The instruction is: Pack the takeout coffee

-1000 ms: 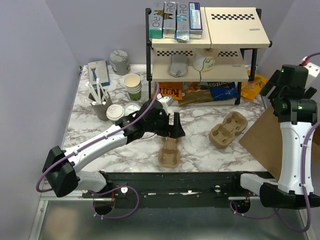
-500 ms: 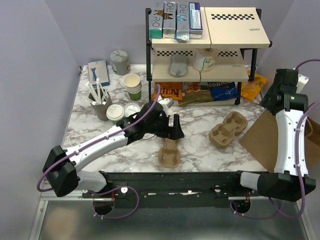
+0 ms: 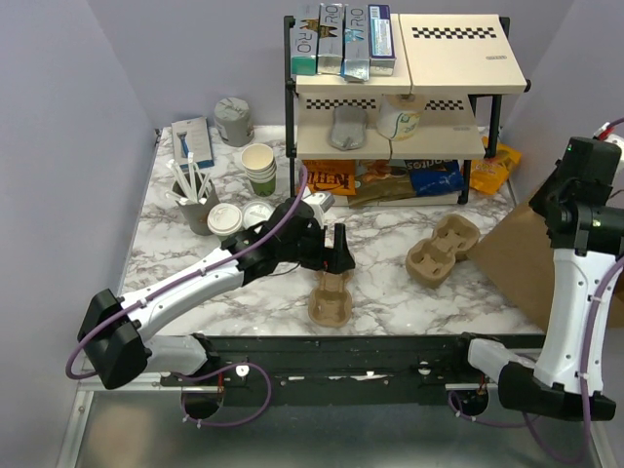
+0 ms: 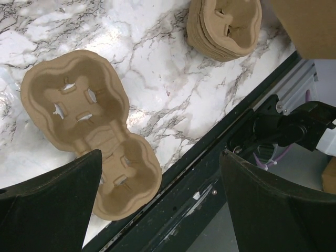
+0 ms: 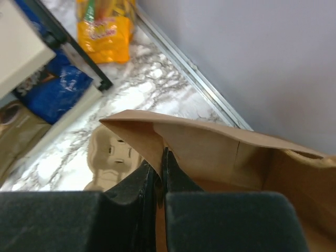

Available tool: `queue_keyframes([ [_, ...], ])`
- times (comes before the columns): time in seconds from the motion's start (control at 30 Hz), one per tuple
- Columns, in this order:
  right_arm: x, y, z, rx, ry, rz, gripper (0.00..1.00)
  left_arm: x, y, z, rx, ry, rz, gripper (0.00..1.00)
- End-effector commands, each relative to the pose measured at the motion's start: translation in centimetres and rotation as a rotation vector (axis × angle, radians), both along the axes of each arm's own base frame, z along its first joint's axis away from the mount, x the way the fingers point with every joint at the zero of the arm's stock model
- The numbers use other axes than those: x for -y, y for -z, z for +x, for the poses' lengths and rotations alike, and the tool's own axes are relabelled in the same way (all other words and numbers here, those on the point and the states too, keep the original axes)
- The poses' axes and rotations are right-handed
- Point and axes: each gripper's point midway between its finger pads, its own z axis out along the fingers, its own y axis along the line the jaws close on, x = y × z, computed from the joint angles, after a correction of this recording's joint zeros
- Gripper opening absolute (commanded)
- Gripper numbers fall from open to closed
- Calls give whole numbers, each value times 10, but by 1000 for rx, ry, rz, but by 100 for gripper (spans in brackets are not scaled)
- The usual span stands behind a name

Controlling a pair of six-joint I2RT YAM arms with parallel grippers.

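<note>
The takeout coffee (image 3: 224, 218), a small cup under a white lid, stands at the table's left, apart from both arms. My left gripper (image 3: 338, 255) hangs open well above a single brown cup carrier (image 3: 330, 296). In the left wrist view its wide-apart jaws (image 4: 160, 157) hold nothing, and the carrier (image 4: 79, 100) lies below near the table's front edge. My right gripper (image 5: 160, 163) is shut on the top edge of the brown paper bag (image 5: 210, 147). The bag (image 3: 526, 263) sits at the table's right; the right fingers are hidden behind the wrist in the top view.
A stack of carriers (image 3: 444, 249) lies left of the bag. A two-tier rack (image 3: 400, 97) with boxes stands at the back, snack packets (image 3: 492, 166) beneath it. Lidless cups (image 3: 259, 168), a grey cup of sticks (image 3: 195, 200) and a loose lid (image 3: 257, 212) crowd the left.
My right gripper has closed on the bag's edge, and the right arm moved only a little. The left arm barely shifted and stayed open.
</note>
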Motion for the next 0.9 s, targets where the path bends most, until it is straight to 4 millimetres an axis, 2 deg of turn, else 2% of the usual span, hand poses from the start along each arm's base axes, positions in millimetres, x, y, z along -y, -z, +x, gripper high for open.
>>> queue_keyframes([
  [0.0, -17, -42, -16, 89, -131, -30, 13, -5, -1, -3, 11, -4, 21, 99],
  [0.1, -31, -66, -25, 121, -227, -44, 13, -6, -4, -3, 12, -9, 13, 99],
  [0.13, -37, -86, -30, 161, -266, -70, 13, -7, -6, -4, 13, -11, 6, 99],
  [0.23, -66, -112, -29, 260, -448, -80, 10, -11, -14, -5, 16, -26, -1, 99],
  [0.27, -93, -118, -26, 303, -602, -49, 10, -14, -16, -6, 18, -33, -1, 99],
  [0.33, -117, -132, -25, 368, -746, -41, 10, -22, -24, -10, 28, -51, -9, 99],
  [0.37, -146, -138, -34, 415, -903, -4, 10, -26, -26, -8, 40, -72, -3, 99],
  [0.43, -172, -151, -42, 490, -1058, 6, 10, -37, -33, -11, 60, -96, -6, 99],
  [0.47, -193, -157, -59, 533, -1174, 22, 10, -43, -35, -9, 69, -127, -1, 99],
  [0.5, -200, -150, -61, 533, -1221, 44, 10, -48, -35, -11, 66, -140, 9, 99],
  [0.57, -212, -152, -69, 572, -1308, 30, 5, -58, -47, -16, 65, -175, -11, 99],
  [0.6, -216, -140, -70, 563, -1335, 43, 5, -67, -50, -12, 83, -218, 5, 99],
  [0.67, -226, -137, -72, 586, -1425, 17, 10, -80, -61, -17, 95, -249, -1, 99],
  [0.77, -239, -134, -74, 608, -1516, 9, 10, -96, -77, -23, 124, -281, -20, 99],
  [0.87, -254, -127, -71, 596, -1593, -2, 10, -115, -81, -24, 145, -342, -1, 99],
])
